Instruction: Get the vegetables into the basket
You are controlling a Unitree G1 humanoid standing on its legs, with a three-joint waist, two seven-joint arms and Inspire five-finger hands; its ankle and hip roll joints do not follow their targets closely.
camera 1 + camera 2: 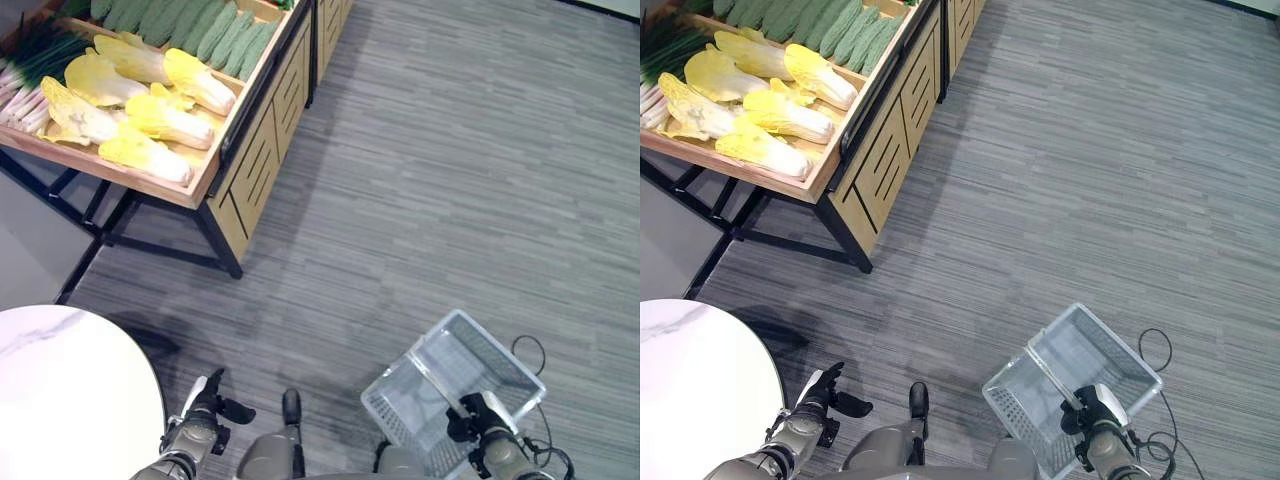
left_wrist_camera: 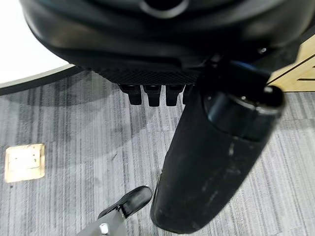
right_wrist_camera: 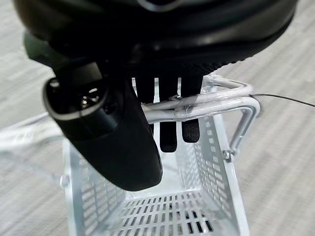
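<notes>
Yellow napa cabbages (image 1: 150,115) lie in a wooden display stand (image 1: 255,150) at the far left, with green cucumbers (image 1: 205,30) behind them and scallions (image 1: 35,60) at the left edge. A clear plastic basket (image 1: 500,365) hangs empty near the floor at the lower right. My right hand (image 1: 480,420) is curled round its handle (image 3: 216,103), the fingers (image 3: 189,130) hooked under the bar. My left hand (image 1: 203,412) hangs low at the lower left, relaxed and holding nothing, its thumb (image 2: 211,162) sticking out. Both hands are well away from the stand.
A round white table (image 1: 60,390) fills the lower left corner, close beside my left hand. Black metal legs (image 1: 215,240) carry the stand. Grey striped carpet (image 1: 450,180) stretches between me and the stand. A tan floor plate (image 2: 22,162) sits in the carpet.
</notes>
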